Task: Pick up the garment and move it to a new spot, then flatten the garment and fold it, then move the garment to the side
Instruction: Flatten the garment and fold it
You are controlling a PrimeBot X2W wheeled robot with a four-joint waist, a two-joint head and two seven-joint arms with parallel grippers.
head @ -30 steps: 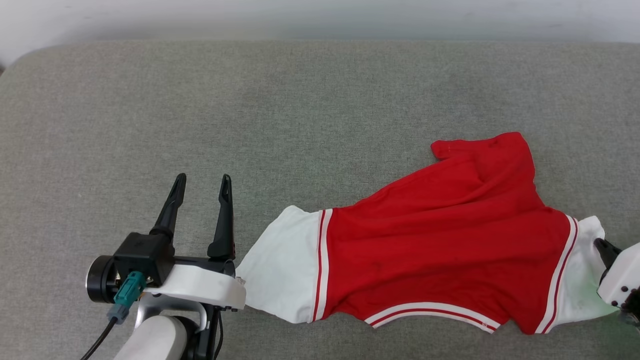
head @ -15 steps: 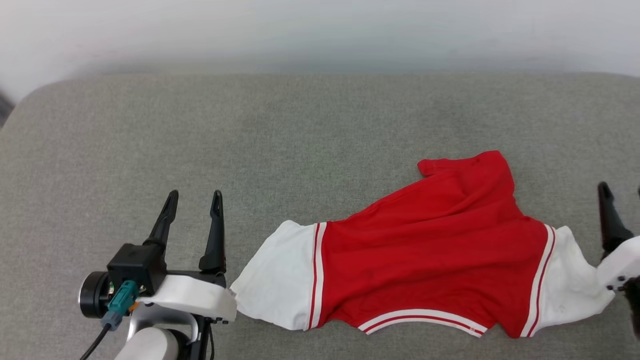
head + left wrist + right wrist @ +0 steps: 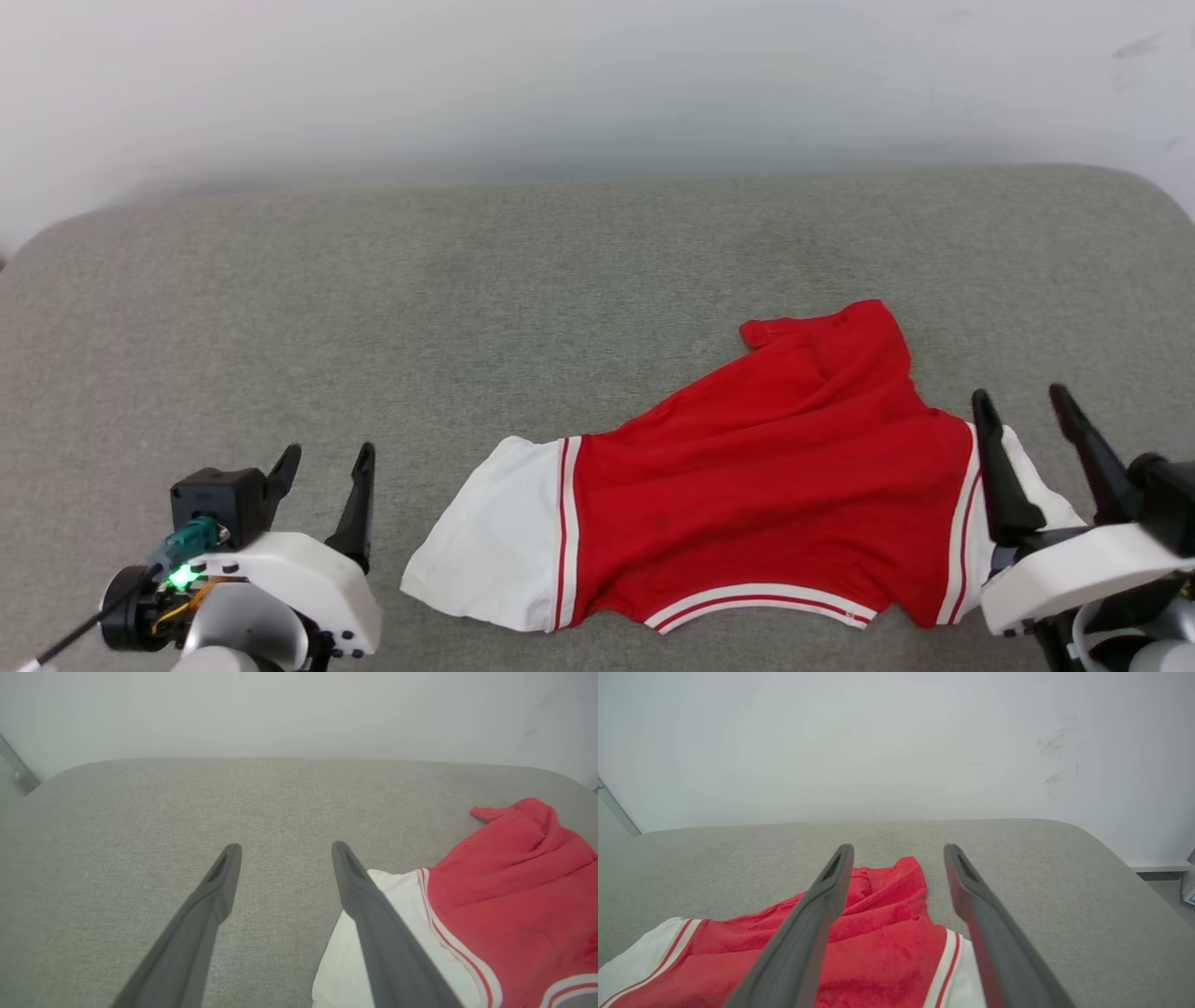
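The garment (image 3: 747,485) lies red side up on the grey cushion (image 3: 467,308), its white sleeves spread left and right and its hem bunched toward the far right. My left gripper (image 3: 327,450) stands open just left of the left sleeve, with nothing between its fingers. In the left wrist view, the left gripper (image 3: 286,845) is over bare cushion with the garment (image 3: 514,896) to its right. My right gripper (image 3: 1018,394) stands open above the right sleeve and holds nothing. The right wrist view shows the right gripper (image 3: 899,847) over the garment (image 3: 887,952).
A white wall (image 3: 597,84) rises behind the cushion's rounded far edge. Bare grey cushion stretches left of the garment and behind it. The cushion's right edge (image 3: 1120,858) curves down toward the floor.
The right gripper opened, let go of the right sleeve and rose above it. The left gripper drew back toward me. The head camera tilted up, so more wall shows.
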